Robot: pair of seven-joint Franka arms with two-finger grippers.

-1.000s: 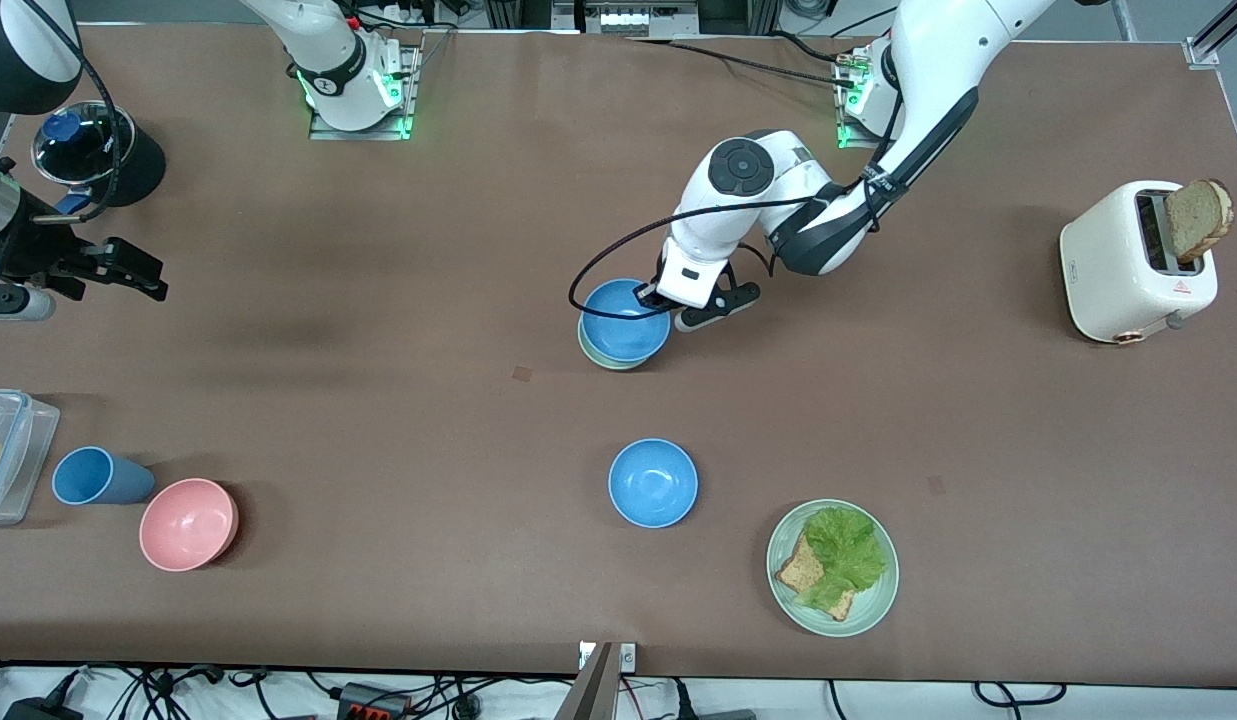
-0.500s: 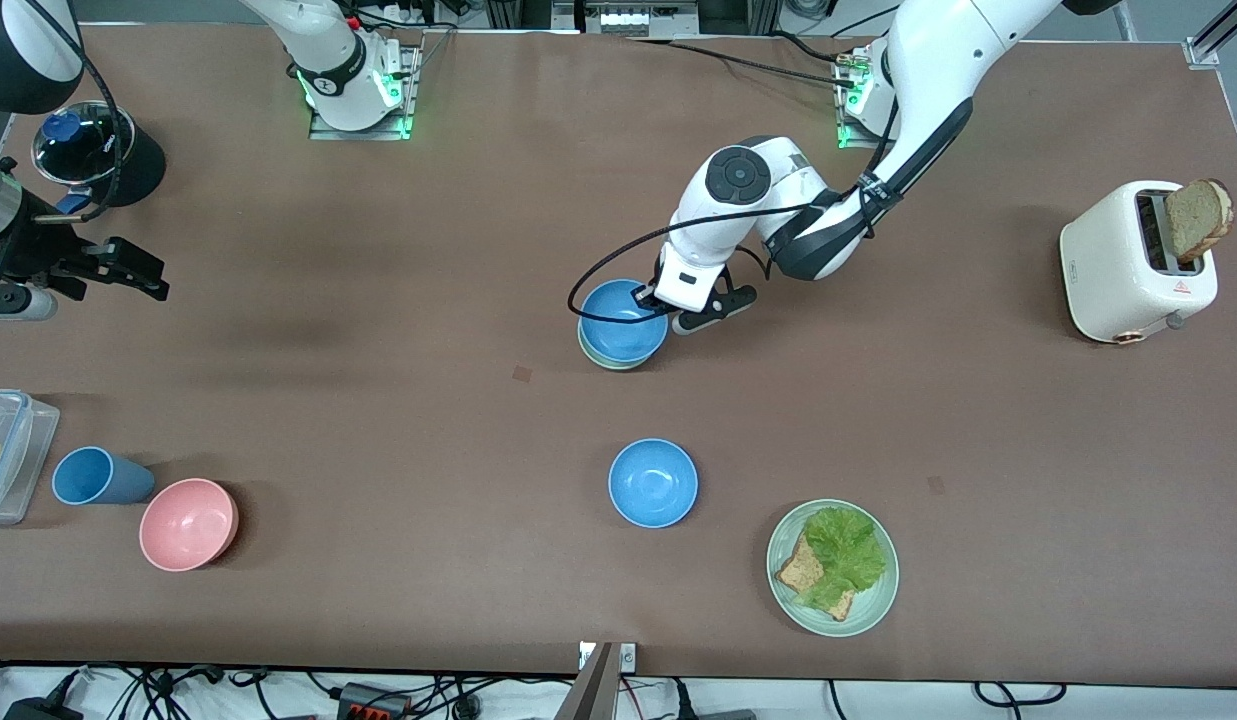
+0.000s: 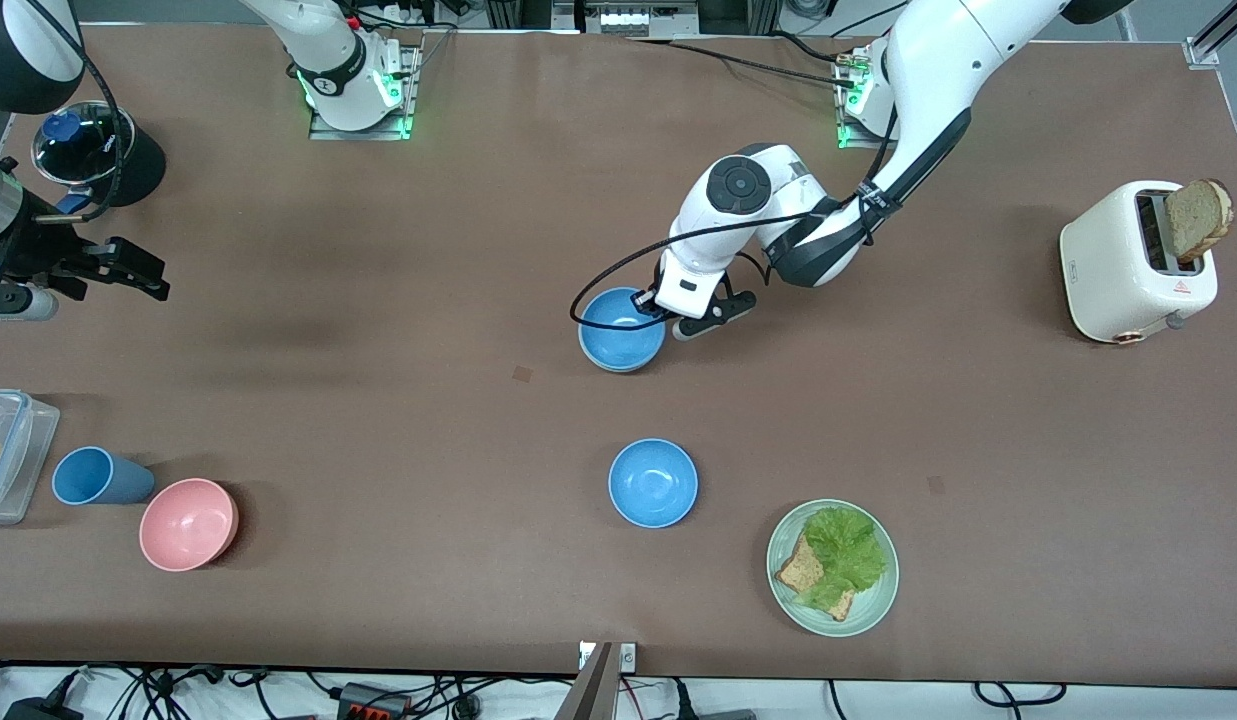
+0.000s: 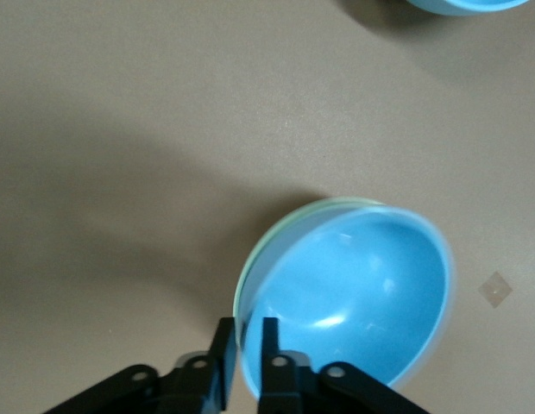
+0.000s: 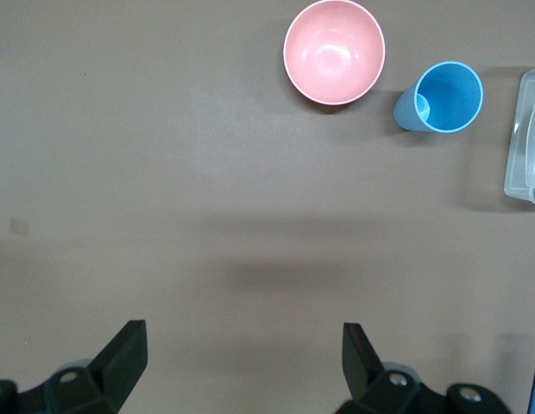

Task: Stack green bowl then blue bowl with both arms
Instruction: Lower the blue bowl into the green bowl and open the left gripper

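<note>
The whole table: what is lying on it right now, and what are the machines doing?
Blue bowl: one, sky blue, mid-table, nested in the green bowl.
Green bowl: one, pale mint, under that blue bowl; only its rim shows.
Second blue bowl: one, sky blue, alone, nearer the front camera than the stack.
Green plate: one, pale green, with lettuce and toast, beside the second blue bowl.
Toaster: one, white, bread slice sticking up, at the left arm's end.
Pink bowl: one, pink, at the right arm's end.
Blue cup: one, blue, standing beside the pink bowl.
Clear container: one, beside the cup.
Left pincer: black, straddling the stacked bowls' rim.
Right pincer: black, open, waiting above bare table.
</note>
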